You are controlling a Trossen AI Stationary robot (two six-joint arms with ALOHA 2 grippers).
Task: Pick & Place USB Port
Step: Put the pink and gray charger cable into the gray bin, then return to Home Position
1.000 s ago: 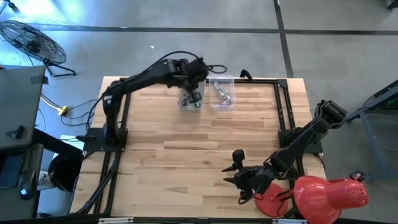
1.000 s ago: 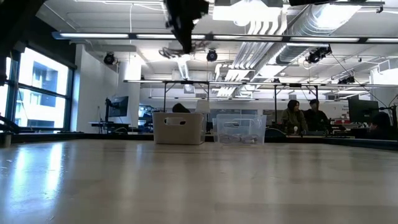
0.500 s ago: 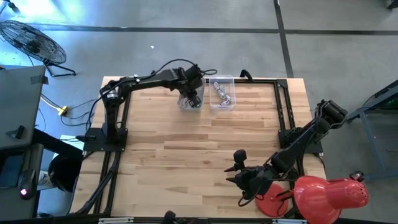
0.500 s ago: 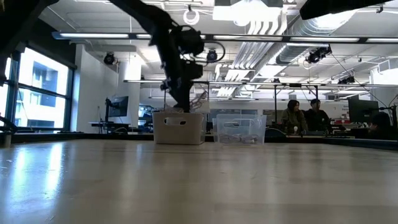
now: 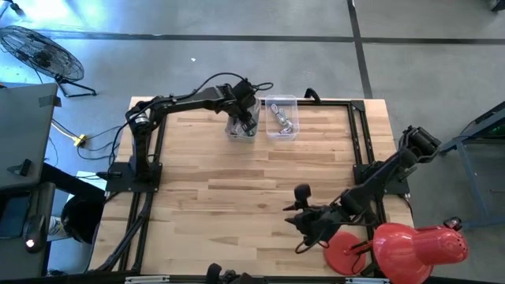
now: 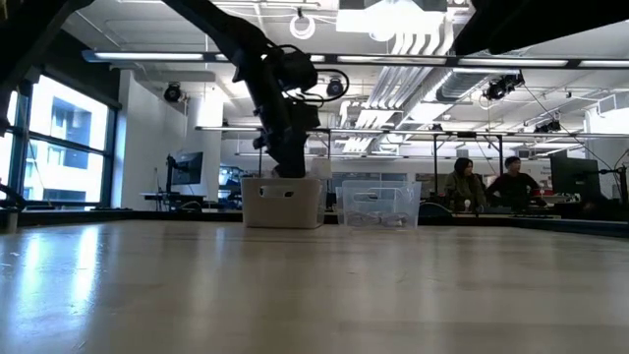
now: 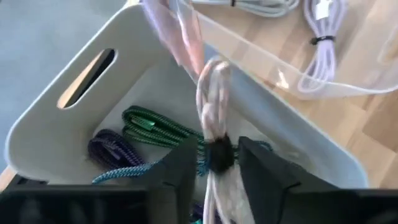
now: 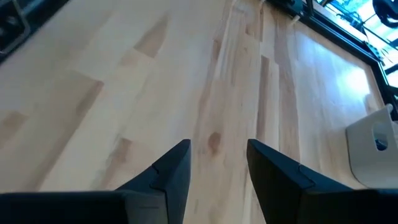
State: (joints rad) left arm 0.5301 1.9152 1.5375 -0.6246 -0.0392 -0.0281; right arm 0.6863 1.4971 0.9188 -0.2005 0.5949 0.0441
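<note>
My left gripper [image 5: 245,122] reaches down into the white handled bin [image 5: 235,131] at the table's far edge, opening around a pale coiled cable [image 7: 210,93]. The left wrist view shows green [image 7: 152,127] and purple [image 7: 109,149] braided cables lying on the bin's floor. To the right of it stands a clear bin [image 5: 282,118] with white cables [image 7: 323,28] inside. In the low view the left gripper [image 6: 288,167] dips behind the white bin's rim [image 6: 283,182]. My right gripper [image 5: 295,223] hovers open over bare wood near the table's near right corner. My left gripper opens around the pale cable bundle at its black tie band [image 7: 218,155], one finger [image 7: 180,168] on either side. The fingers come from above, pointing down into the white bin. The loops stick out past the fingertips over the bin's inside; whether they touch its floor, I cannot tell.
A red lamp-like object [image 5: 410,248] sits at the near right corner beside the right arm. Black frame rails [image 5: 359,134] run along the table's sides. Open wood [image 5: 229,197] fills the table's middle. People sit at desks in the room beyond [image 6: 482,185].
My left gripper has come down from high above the bins into the white bin, carrying the pale cable with it, and moved slightly toward the near edge. The right arm has shifted a little toward the table's far edge.
</note>
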